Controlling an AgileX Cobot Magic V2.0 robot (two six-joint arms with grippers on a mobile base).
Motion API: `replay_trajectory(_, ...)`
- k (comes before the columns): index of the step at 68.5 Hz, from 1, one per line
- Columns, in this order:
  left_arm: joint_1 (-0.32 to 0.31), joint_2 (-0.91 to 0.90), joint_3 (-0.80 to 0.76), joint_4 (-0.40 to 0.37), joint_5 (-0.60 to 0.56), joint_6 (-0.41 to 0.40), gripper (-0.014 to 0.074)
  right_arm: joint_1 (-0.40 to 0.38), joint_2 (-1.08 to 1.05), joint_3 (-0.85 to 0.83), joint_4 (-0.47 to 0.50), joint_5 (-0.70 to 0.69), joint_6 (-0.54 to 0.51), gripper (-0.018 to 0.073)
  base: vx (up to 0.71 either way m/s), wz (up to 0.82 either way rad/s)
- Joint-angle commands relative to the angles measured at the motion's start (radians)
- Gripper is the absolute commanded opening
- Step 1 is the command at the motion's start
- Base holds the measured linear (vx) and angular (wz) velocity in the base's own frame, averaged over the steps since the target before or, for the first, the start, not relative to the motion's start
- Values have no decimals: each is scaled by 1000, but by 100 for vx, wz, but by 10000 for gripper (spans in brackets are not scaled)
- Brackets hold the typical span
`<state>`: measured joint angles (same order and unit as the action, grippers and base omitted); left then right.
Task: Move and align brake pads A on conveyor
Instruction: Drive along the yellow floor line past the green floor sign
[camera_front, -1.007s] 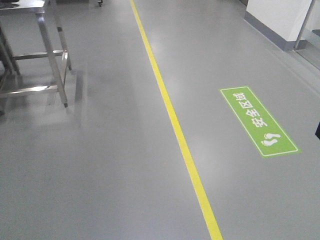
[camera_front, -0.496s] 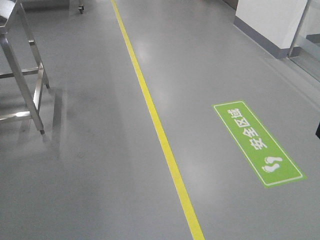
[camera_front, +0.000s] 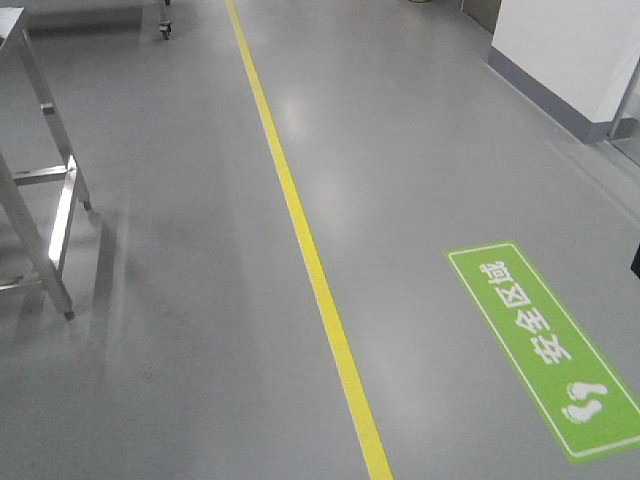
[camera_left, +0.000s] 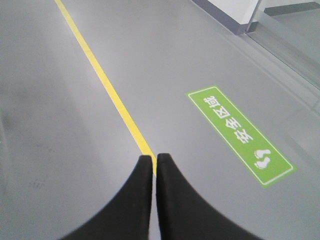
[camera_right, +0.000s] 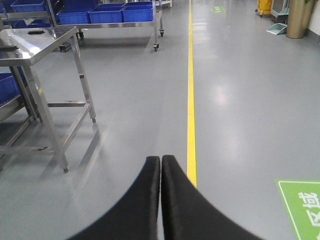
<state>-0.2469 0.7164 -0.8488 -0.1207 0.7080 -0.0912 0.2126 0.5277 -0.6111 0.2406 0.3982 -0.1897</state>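
No brake pads A and no conveyor show in any view. In the left wrist view my left gripper (camera_left: 154, 157) is shut with nothing between its black fingers, hanging above bare grey floor and a yellow floor line (camera_left: 107, 85). My right gripper (camera_right: 161, 159) is likewise shut and empty over the floor, just left of the yellow line (camera_right: 191, 100). Only the tip of my right gripper appears in the front view.
A shiny steel table (camera_right: 35, 50) stands at the left, with two small dark flat things on top that are too far off to identify. Blue bins (camera_right: 107, 12) sit on a wheeled rack behind. A green floor sign (camera_front: 545, 345) lies right of the yellow line (camera_front: 310, 250). A white wall (camera_front: 565, 50) is at the far right.
The whole floor scene has slid in the front view: the steel table has drifted left and partly out of frame, and the green sign has moved lower and nearer. Both grippers stay shut.
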Motion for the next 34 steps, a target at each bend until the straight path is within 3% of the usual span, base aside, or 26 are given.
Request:
replay_trajectory(1, -5, -2, -30, -7, -63, 0, -6, -4, 5, -25, 1, -69, -7, -3, 50, 4)
replay_trajectory(34, -5, -2, -30, -7, -63, 0, -6, -4, 5, -25, 1, -69, -7, -3, 49, 0)
